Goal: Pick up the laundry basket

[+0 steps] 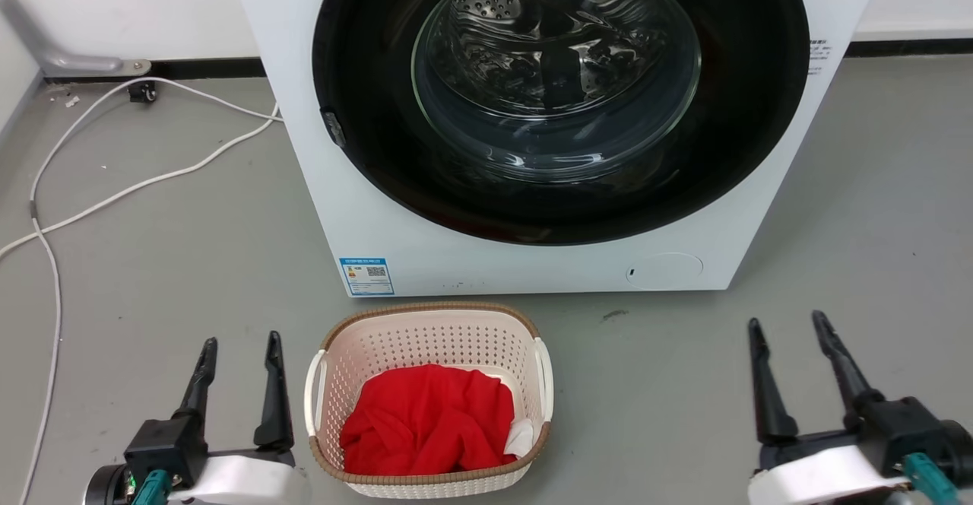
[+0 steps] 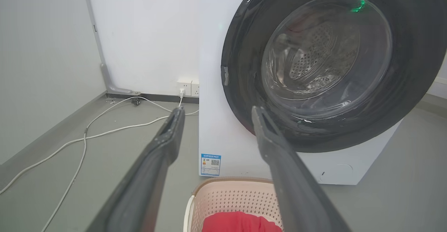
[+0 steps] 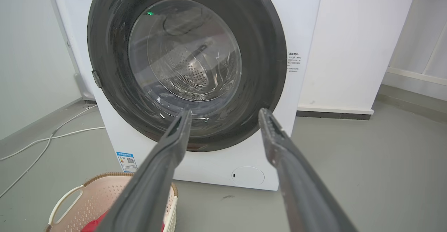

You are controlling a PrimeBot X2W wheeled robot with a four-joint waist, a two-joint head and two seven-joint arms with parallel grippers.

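The laundry basket (image 1: 433, 341) sits on the grey floor just in front of the washing machine: cream perforated plastic, brown woven-look rim, white side handles. A red cloth (image 1: 426, 420) lies in it over something white. My left gripper (image 1: 241, 341) is open, just left of the basket, holding nothing. Far to the basket's right, my right gripper (image 1: 787, 324) is open and empty too. The left wrist view has the basket (image 2: 230, 198) at its bottom edge between the open fingers (image 2: 164, 144). The right wrist view catches the basket (image 3: 94, 197) at lower left.
A white front-loading washing machine (image 1: 380, 208) with a dark round door (image 1: 559, 94) stands right behind the basket. White cables (image 1: 114, 193) trail over the floor at the left toward a wall socket (image 2: 187, 87). Bare grey floor (image 1: 859, 208) lies to the right.
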